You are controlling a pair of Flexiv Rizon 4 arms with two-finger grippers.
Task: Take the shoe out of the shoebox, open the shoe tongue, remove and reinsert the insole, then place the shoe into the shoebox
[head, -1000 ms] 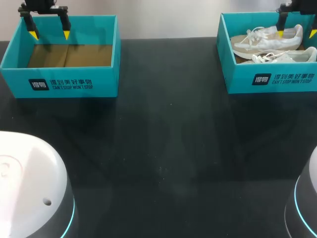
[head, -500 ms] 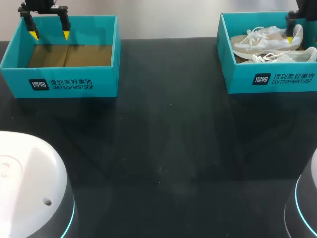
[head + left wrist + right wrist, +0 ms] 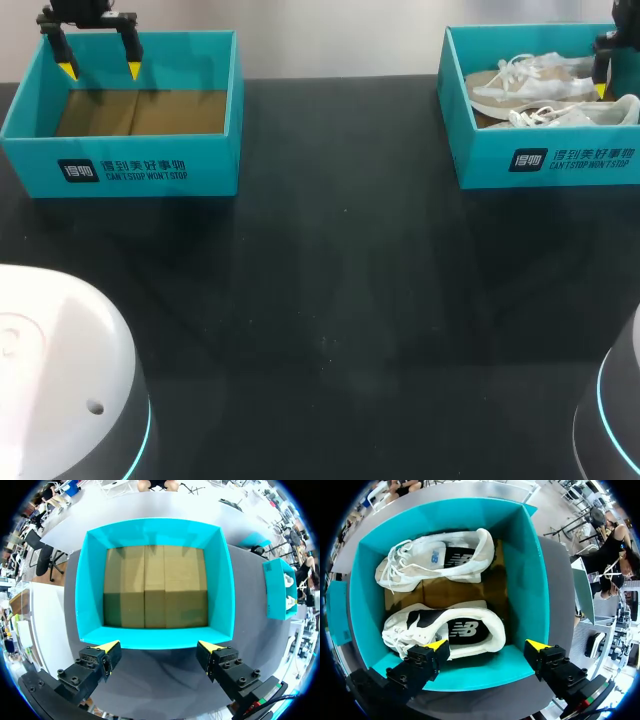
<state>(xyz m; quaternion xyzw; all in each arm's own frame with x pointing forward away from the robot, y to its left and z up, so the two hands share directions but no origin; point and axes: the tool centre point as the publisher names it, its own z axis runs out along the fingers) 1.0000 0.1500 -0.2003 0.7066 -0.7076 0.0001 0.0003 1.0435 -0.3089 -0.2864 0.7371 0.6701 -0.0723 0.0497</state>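
The left shoebox (image 3: pixel 120 170) and the right shoebox (image 3: pixel 545 160) are teal with black print and brown cardboard floors. The near shoe (image 3: pixel 442 615) and far shoe (image 3: pixel 435 560) are off-white, each with a black insole (image 3: pixel 467 629). The desk (image 3: pixel 330 300) is black.

The left gripper (image 3: pixel 100 70) hangs at the far left of the head view, pointing straight down, its two yellow-tipped fingers spread wide apart. The right gripper (image 3: pixel 488 644) hangs at the far right, likewise pointing down with its fingers parted wide; the head view catches only one of its yellow tips.
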